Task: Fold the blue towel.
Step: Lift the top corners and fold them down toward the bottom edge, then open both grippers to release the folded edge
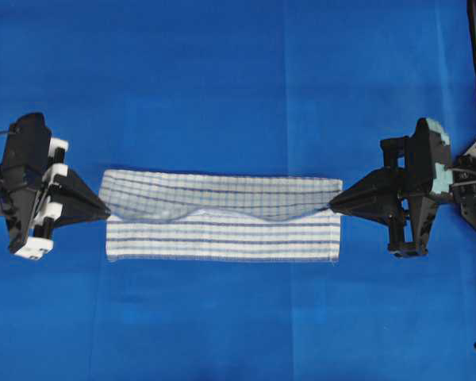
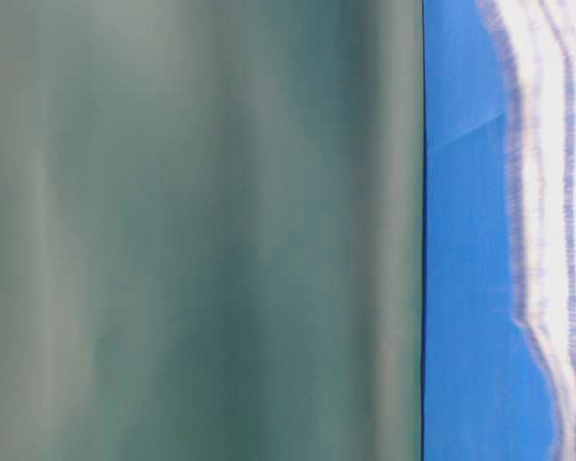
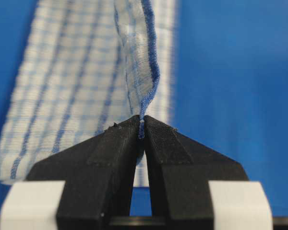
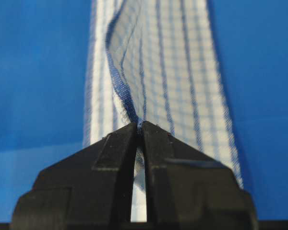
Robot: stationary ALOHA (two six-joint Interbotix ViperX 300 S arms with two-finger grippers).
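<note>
The left gripper [image 1: 105, 213] reaches in level from the left, its jaws clenched on a corner of the blue-striped white towel [image 1: 222, 226]. The right gripper [image 1: 333, 208] mirrors it from the right, pinching the opposite corner. The towel stretches between their tips, its upper layer lifted over the blue table cover [image 1: 222, 79].

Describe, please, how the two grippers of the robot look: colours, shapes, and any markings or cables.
The left gripper and the right gripper are both matte black, each with wedge-shaped fingers tapering to a point. The left one carries white tape blocks along its finger bases. The right one has a pale teal part on its body, and thin cables run behind both.
</note>
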